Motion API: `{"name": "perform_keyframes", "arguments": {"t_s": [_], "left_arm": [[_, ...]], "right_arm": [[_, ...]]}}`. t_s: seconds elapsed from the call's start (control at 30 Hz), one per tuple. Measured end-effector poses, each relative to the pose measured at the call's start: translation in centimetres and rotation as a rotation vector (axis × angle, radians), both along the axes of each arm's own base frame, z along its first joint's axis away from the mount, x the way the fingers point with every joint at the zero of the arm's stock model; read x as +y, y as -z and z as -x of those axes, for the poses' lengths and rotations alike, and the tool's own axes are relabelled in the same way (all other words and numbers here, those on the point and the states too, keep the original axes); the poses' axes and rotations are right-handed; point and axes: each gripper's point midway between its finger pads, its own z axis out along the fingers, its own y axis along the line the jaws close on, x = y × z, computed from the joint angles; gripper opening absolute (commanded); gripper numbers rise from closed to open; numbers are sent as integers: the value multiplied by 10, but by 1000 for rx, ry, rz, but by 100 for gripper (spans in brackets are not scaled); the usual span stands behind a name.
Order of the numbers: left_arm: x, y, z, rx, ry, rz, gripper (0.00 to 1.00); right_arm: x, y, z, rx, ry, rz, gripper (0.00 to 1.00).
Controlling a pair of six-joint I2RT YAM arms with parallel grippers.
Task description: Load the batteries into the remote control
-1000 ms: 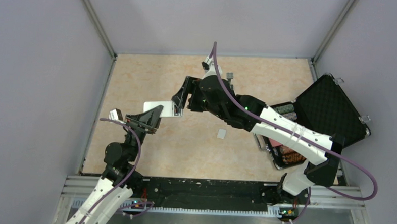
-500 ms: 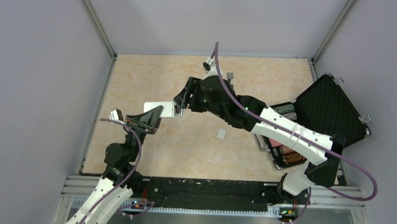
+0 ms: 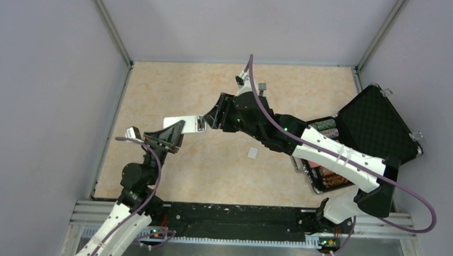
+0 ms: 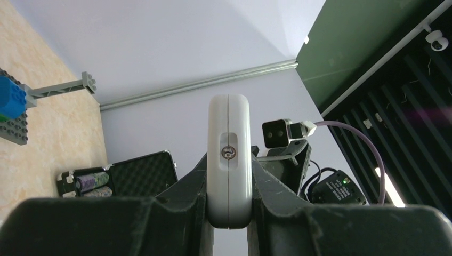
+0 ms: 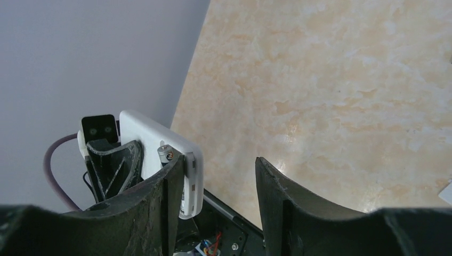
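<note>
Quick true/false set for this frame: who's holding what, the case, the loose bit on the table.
1. The left gripper clamps the remote control. True.
2. The right gripper holds a battery between its fingers. False: its jaws stand apart with nothing between them. A battery shows at the remote's end, beside one finger.
3. The black case is closed. False: its lid stands open.
4. A small pale flat piece lies on the table, apart from both grippers. True.
</note>
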Motion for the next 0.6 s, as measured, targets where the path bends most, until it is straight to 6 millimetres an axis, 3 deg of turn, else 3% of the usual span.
{"name": "perform_keyframes", "arguments": {"t_s": [0.23,0.4,0.6], "left_arm": [[1,-2,-2,29,-16,-25,0],[2,-8,0,16,-23,-44,0],[0,-6,0,11,-20,-68,0]], "right_arm": [[-1,4,1,-13,-10,6,53],[1,-1,-1,-28,-11,-8,68],[1,-7,-2,-43,-9,-24,69]]}}
